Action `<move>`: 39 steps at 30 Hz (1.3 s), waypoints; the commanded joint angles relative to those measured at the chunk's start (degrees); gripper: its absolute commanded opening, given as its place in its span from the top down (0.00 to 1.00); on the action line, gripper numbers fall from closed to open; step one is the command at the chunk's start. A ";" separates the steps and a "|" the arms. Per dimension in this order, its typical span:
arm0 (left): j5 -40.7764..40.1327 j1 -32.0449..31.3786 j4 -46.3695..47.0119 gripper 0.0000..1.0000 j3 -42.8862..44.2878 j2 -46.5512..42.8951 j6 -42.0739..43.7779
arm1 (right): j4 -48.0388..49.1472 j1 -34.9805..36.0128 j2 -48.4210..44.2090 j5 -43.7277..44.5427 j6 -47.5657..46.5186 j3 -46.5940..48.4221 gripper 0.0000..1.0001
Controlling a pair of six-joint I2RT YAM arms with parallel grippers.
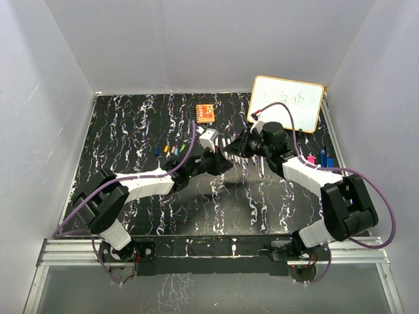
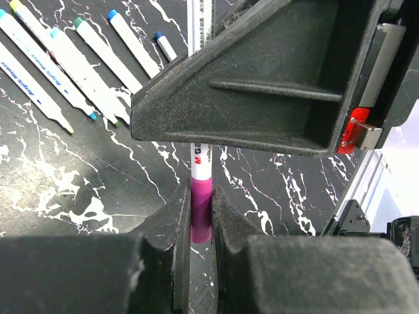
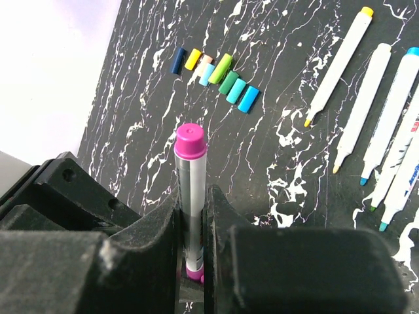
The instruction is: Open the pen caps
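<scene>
A white-barrelled pen (image 3: 191,190) with a magenta cap (image 2: 201,209) is held between both grippers above the table. My left gripper (image 2: 201,196) is shut on the magenta cap, which sits on the barrel end. My right gripper (image 3: 191,203) is shut on the white barrel; the pen's magenta tail end (image 3: 190,140) sticks out free. In the top view the left gripper (image 1: 222,160) and the right gripper (image 1: 237,147) meet at mid-table. Several loose caps (image 3: 213,69) lie in a row. Several uncapped pens (image 3: 373,104) lie side by side.
An orange square block (image 1: 205,112) lies at the back centre. A whiteboard (image 1: 288,103) leans at the back right. The row of loose caps (image 1: 167,150) is left of the grippers. A magenta and a blue item (image 1: 317,159) lie behind the right arm.
</scene>
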 commanded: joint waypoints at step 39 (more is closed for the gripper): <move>3.75 1.10 -10.29 1.00 -10.76 -8.21 -10.01 | 12.89 -0.67 5.28 20.07 -0.16 18.40 1.00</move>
